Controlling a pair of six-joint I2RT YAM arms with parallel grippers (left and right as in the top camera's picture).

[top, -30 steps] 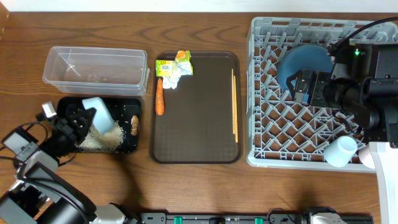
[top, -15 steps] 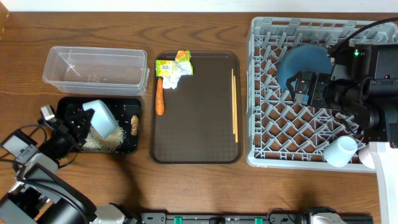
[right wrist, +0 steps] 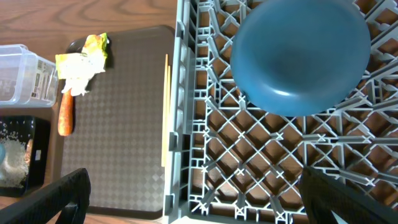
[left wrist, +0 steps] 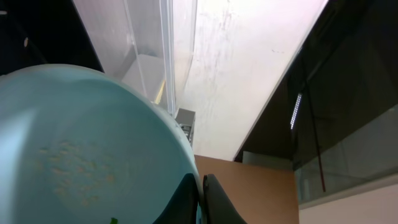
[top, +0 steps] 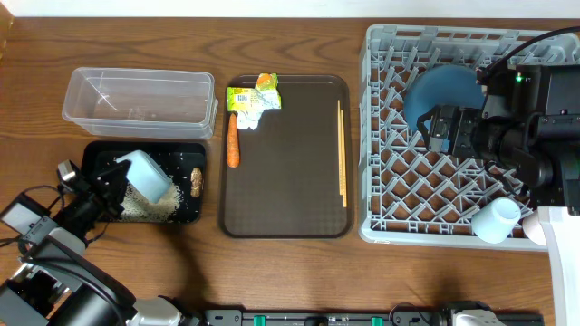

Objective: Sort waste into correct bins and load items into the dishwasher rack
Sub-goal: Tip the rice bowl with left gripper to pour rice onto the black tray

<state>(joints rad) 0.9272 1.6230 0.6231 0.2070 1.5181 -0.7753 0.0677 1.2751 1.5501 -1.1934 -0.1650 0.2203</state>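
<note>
In front of me, a dark brown serving tray (top: 285, 181) lies in the middle of a wooden table (top: 290, 263).

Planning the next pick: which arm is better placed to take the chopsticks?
Right: the right gripper is open and empty over the rack, beside the chopsticks; the left gripper holds the light blue cup.

No word, number or brand can be read in any of the views. The crumpled yellow-green wrapper (top: 255, 100), lying at the far end of the dark brown serving tray (top: 290, 172), carries a small printed patch with dark marks on its yellow face. In both the overhead and the right wrist views the print is too small and blurred to make out.
</note>
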